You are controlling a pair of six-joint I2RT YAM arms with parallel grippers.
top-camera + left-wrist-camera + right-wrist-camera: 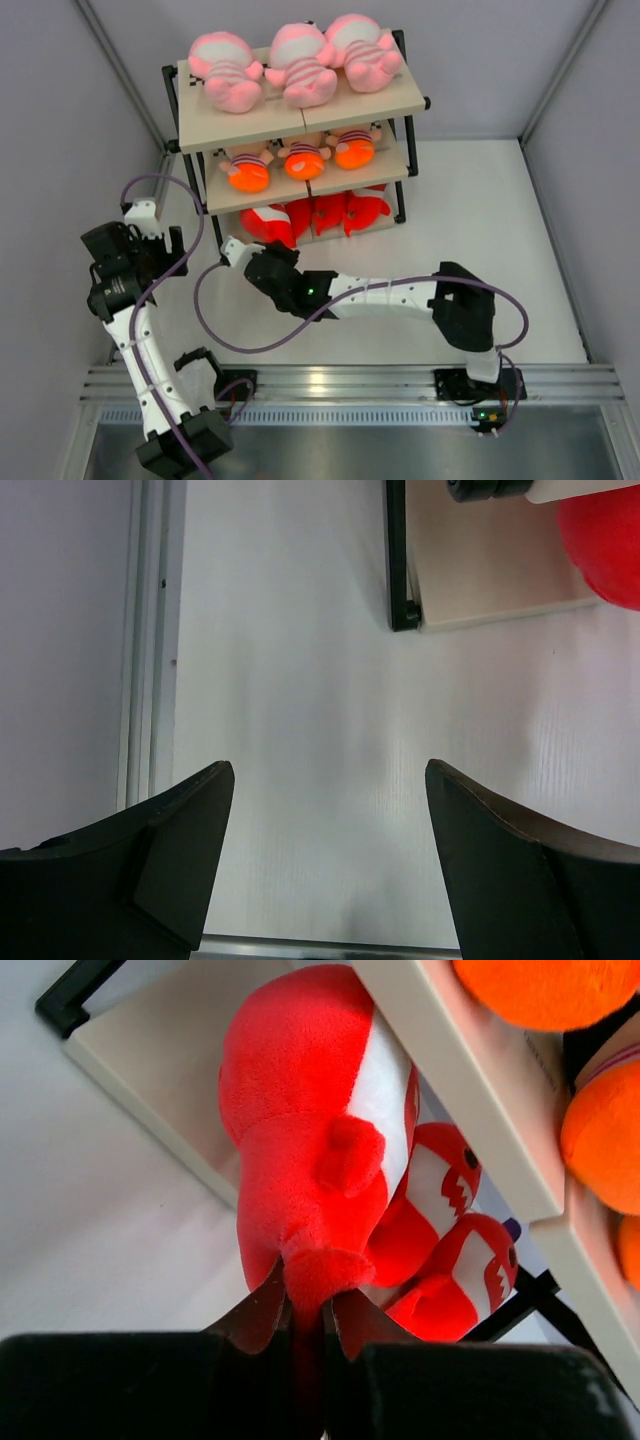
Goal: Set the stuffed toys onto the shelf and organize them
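The shelf (290, 118) stands at the back of the table. Three pale-pink striped dolls (300, 62) lie on its top board, three orange-headed dolls (303, 155) on the middle board, red sharks (330, 212) on the bottom board. My right gripper (308, 1305) is shut on the tail of a red shark (310, 1130), held at the left end of the bottom board beside three other sharks (440, 1185); in the top view the shark (264, 222) is just ahead of the right gripper (238, 250). My left gripper (330, 810) is open and empty over bare table left of the shelf.
The shelf's black corner post (398, 555) and bottom board edge show at the top of the left wrist view. Grey walls close in the table on both sides. A metal rail (350, 385) runs along the near edge. Purple cables loop by the arms.
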